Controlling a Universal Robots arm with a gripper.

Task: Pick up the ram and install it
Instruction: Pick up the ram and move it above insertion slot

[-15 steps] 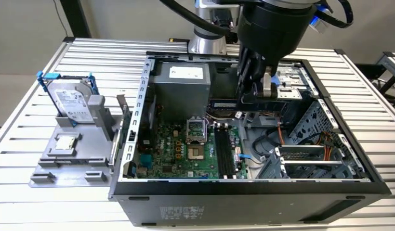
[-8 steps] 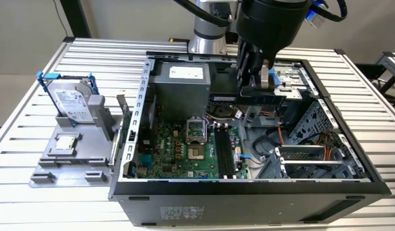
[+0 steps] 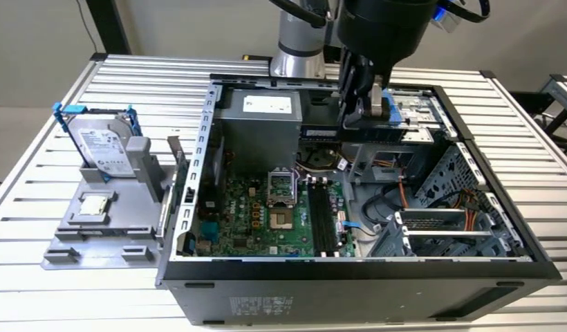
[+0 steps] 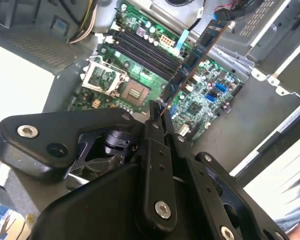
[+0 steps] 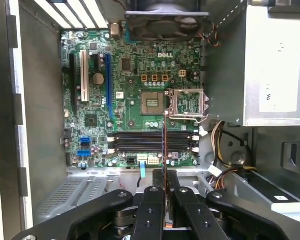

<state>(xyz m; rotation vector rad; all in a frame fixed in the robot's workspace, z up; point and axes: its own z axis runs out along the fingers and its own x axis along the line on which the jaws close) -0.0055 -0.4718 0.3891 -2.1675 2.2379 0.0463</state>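
My gripper [image 3: 354,119] hangs over the open computer case [image 3: 200,138], above the back of the motherboard [image 3: 256,221]. It is shut on the ram [image 3: 319,132], a thin dark stick held near its middle. In the second wrist view the ram [image 4: 192,62] juts out from the gripper [image 4: 158,114] over the board. In the first wrist view the ram [image 5: 163,142] shows edge-on, crossing the black memory slots [image 5: 152,142] from the gripper [image 5: 164,176]. In the exterior view the slots [image 3: 322,221] lie well below the stick.
A silver hard drive with blue brackets [image 3: 104,142] stands on a grey holder [image 3: 108,232] at the exterior view's left, with a small square processor chip [image 3: 95,204] in front. Inside the case are the power supply [image 3: 261,124], the processor socket [image 3: 280,187], cables and a drive cage [image 3: 449,232].
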